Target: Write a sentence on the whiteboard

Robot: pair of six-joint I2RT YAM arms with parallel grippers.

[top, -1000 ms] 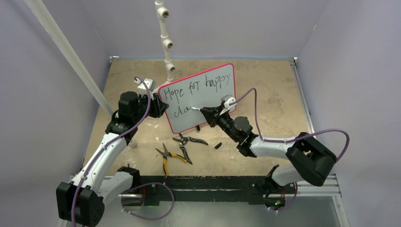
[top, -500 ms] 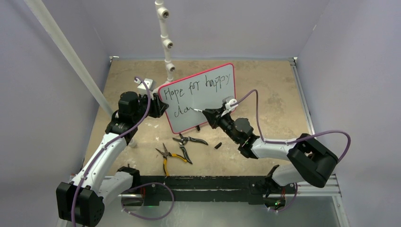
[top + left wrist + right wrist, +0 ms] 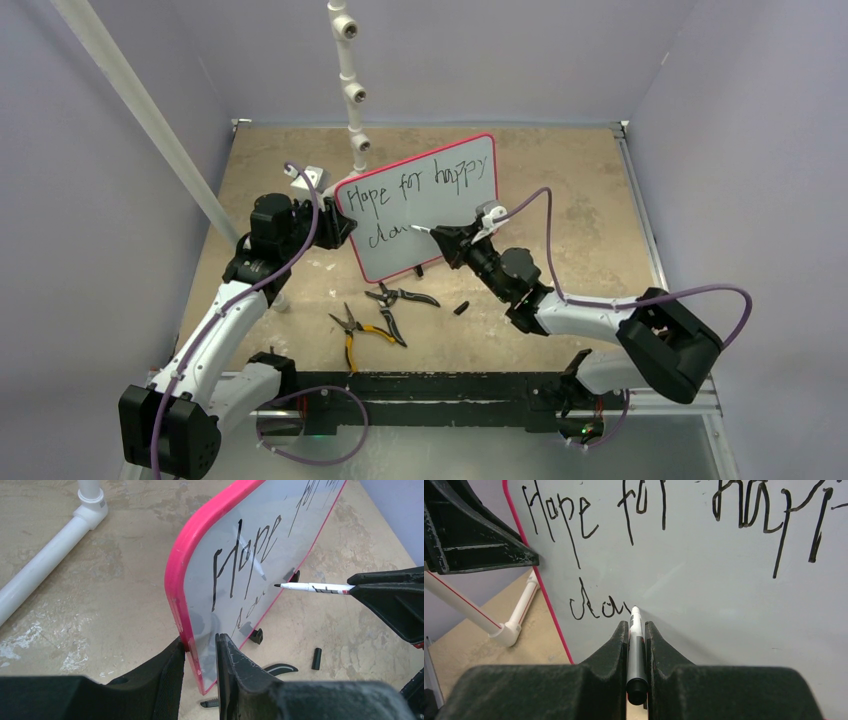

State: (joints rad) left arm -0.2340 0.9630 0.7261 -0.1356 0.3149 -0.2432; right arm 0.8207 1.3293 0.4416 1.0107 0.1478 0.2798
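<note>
Lilac walls on three sides of a mottled tan desk (image 3: 580, 180), with a white jointed pipe (image 3: 350, 90) hanging down at the back. Toward the desk's middle, slightly left: whiteboard (image 3: 455, 215), red-pink framed, standing upright on small black feet and turned at an angle to the desk's edges. Across its face, sentence (image 3: 420, 182) in thin black marker strokes: "Hope for happy" along the top line, only "da" begun on the line beneath.

Left hand (image 3: 200, 642): clamped on the whiteboard's left edge about halfway up, one finger against the front face, the other behind the frame. Right hand (image 3: 636, 627): closed tight on a white-barrelled marker (image 3: 635, 645), barrel pinched between both fingers, black tip pointing at the board just right of the "a". Touching the surface or just short of it: cannot tell which.

On the desk in front of the board: black-handled pliers (image 3: 400, 296) and yellow-handled pliers (image 3: 352, 330), close together and apart from the board's feet. Just right of them, a small black marker cap (image 3: 461, 307), lying on its own near the right arm.
</note>
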